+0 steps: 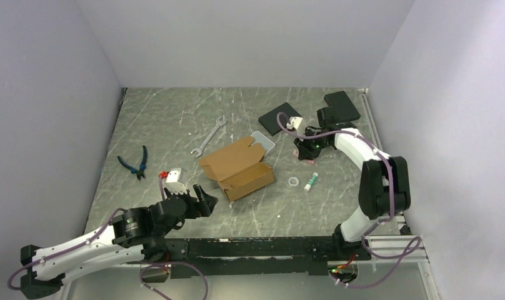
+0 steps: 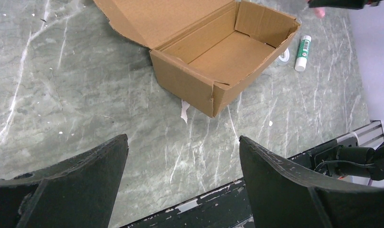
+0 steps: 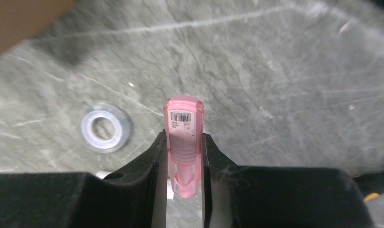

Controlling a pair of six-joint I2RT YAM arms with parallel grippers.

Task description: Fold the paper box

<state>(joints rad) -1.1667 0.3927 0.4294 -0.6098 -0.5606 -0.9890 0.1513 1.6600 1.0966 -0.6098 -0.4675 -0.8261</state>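
The paper box (image 1: 237,169) is a brown cardboard carton in the middle of the table, its lid flap lying open toward the back left; in the left wrist view the paper box (image 2: 218,52) shows an empty inside. My left gripper (image 1: 203,203) hovers near the front edge, short of the box, open with nothing between its fingers (image 2: 183,140). My right gripper (image 1: 306,156) is right of the box and shut on a pink translucent tube (image 3: 183,118) with a barcode label, held above the table.
A white ring (image 3: 104,128) and a green-and-white glue stick (image 1: 310,181) lie right of the box. A wrench (image 1: 209,139) and blue pliers (image 1: 136,162) lie at the left. Two black slabs (image 1: 281,117) (image 1: 340,106) and a translucent case (image 1: 264,140) sit behind.
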